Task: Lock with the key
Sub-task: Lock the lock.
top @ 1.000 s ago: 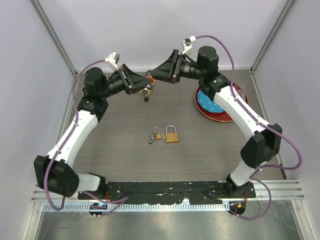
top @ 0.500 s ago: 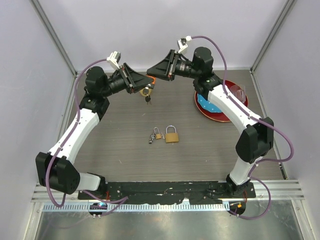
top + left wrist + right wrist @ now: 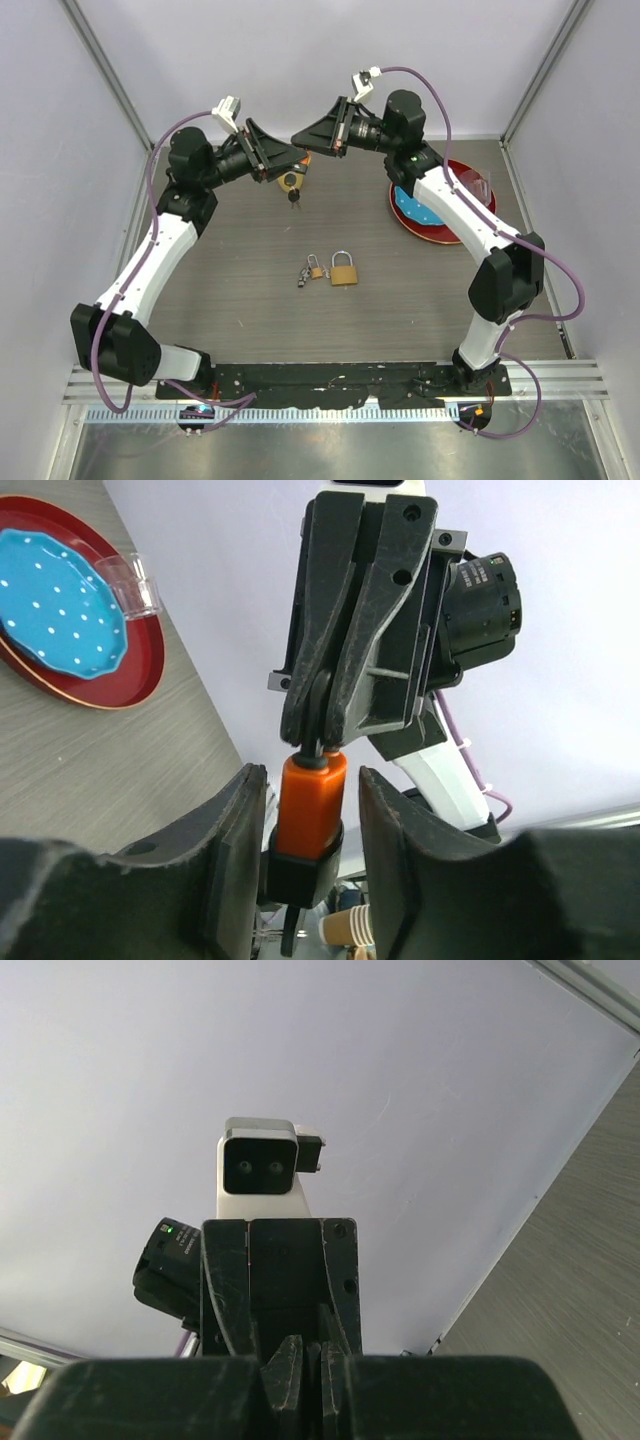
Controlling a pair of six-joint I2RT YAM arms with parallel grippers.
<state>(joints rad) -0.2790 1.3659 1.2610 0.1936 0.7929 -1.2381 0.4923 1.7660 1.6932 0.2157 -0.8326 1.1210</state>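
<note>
The grey surface (image 3: 230,290) carries a red plate (image 3: 145,665) holding a blue plate (image 3: 60,610) at right rear. A loose padlock (image 3: 343,270) and a smaller lock (image 3: 314,268) lie at centre. Above the rear, the left fingers (image 3: 235,850) flank an orange piece (image 3: 311,800); contact cannot be told. The right fingers (image 3: 335,650) are pinched closed on its top end. The orange piece is a padlock (image 3: 291,183), with a small dark key (image 3: 293,198) under it.

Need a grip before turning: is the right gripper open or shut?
Shut: the right gripper pinches together just above the orange part in the left wrist view; what it pinches, cannot tell.
</note>
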